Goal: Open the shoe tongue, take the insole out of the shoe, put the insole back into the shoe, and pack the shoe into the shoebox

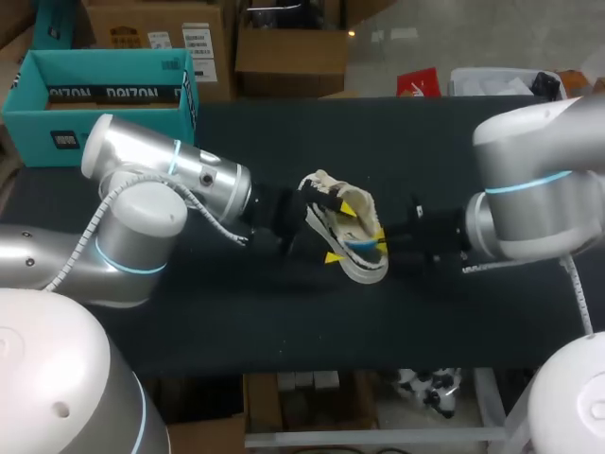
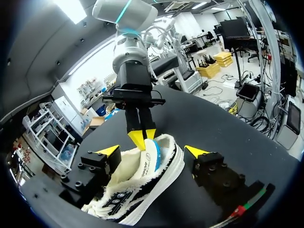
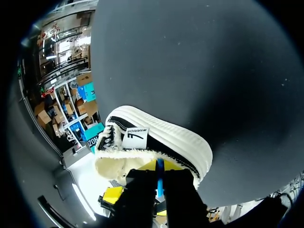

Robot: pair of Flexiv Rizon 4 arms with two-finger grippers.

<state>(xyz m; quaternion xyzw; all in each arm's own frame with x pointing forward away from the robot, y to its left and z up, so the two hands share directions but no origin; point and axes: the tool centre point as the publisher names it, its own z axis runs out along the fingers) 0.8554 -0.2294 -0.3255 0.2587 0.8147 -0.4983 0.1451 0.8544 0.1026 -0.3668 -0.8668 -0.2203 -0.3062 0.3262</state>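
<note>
Cream-and-black shoe (image 1: 357, 267) at the middle of the dark surface (image 1: 284, 322), long axis running between the two arms, toe toward the left claw (image 1: 339, 233) whose fingers are spread wide either side, heel toward the right claw (image 1: 379, 240), clamped on the blue insole (image 2: 156, 159) edge.

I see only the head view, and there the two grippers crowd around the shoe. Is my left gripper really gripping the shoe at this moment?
Observer: No. The left wrist view shows the left gripper open. The shoe lies between its fingers, but one yellow tip stands apart from the sole, with bare table between them.
Operator: Thank you. And the right gripper, what exactly does it hold?
Observer: In the right wrist view the right gripper is shut on a blue strip at the heel opening. This is the edge of the insole, with one finger on each side of it.
</note>
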